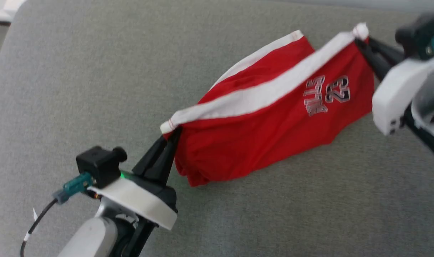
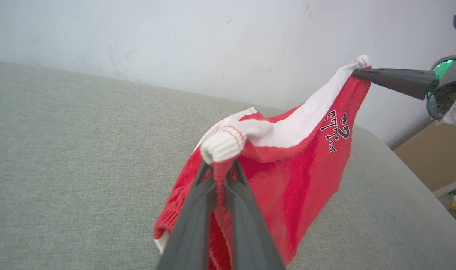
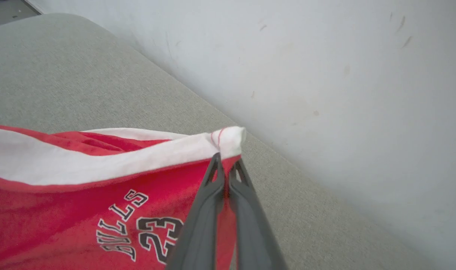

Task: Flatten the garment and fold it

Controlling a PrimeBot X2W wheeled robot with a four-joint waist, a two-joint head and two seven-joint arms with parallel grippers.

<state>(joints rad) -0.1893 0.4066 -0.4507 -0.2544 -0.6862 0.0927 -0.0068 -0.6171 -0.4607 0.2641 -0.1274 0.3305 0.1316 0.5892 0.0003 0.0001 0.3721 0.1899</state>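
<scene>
Grey woven cushion surface (image 1: 77,89) under everything, pale wall (image 2: 213,37) behind. Holding the garment (image 1: 266,142) up by its white band (image 1: 259,94), stretched between both arms.

Left gripper (image 1: 171,135): pinched tight on one band corner. Right gripper (image 1: 360,42): pinched tight on the opposite corner, higher and further back.

Hangs mostly clear of the surface. Possibly brushing it with the lowest red fold near the left end; hard to call from the head view. Shows "BULLS 23" lettering (image 3: 138,225) on the robot-facing side, toward the right end.

Progress: early.
- Done: lifted and spread along the band, so roughly opened out.
- Not flat yet: sagging and bunched below the band, with a second run of band visible behind the front one.
- Not laid down, no fold made.

Left to do, by my reckoning: lower onto the surface with tension kept, smooth out, release, then re-grip and fold. Worth watching for a crumpled landing of the slack lower hem.
</scene>
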